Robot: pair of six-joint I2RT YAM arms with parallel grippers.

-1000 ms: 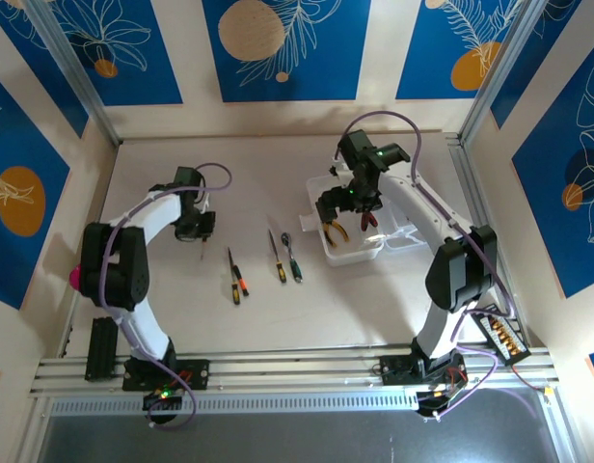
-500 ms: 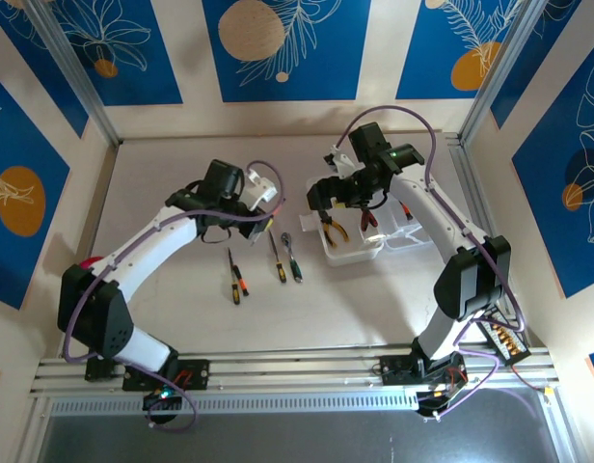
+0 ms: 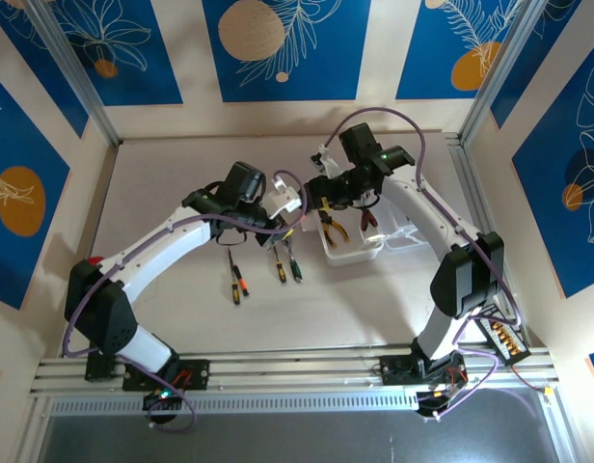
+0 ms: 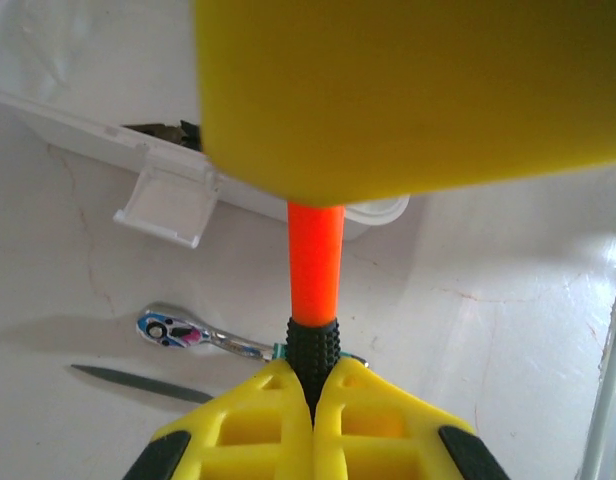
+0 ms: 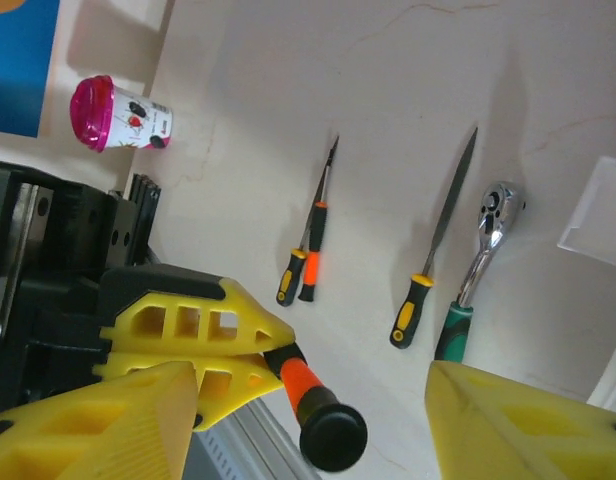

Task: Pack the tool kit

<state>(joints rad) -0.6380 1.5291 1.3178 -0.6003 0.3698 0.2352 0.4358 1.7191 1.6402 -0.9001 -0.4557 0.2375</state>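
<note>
My left gripper (image 4: 313, 368) is shut on the black knurled neck of an orange-handled screwdriver (image 4: 316, 262). It holds the tool above the table, left of the clear plastic box (image 3: 357, 253). My right gripper (image 5: 308, 372) stands open around that screwdriver's black end cap (image 5: 334, 436), with a gap on both sides. Yellow-handled pliers (image 3: 334, 231) and red-handled pliers (image 3: 367, 218) lie in the box. Three more screwdrivers (image 5: 304, 262) (image 5: 414, 306) and a green-handled ratchet (image 5: 476, 262) lie on the table below both grippers.
A pink cup (image 5: 118, 112) stands near the left arm's base. A small rack of bits (image 3: 501, 338) sits at the table's near right corner. The box's open latch (image 4: 168, 205) sticks out toward the ratchet (image 4: 178, 330). Frame rails border the table.
My left arm swung right, carrying the screwdriver up to the right gripper. My right gripper shifted left off the box and its jaws narrowed around the handle's end.
</note>
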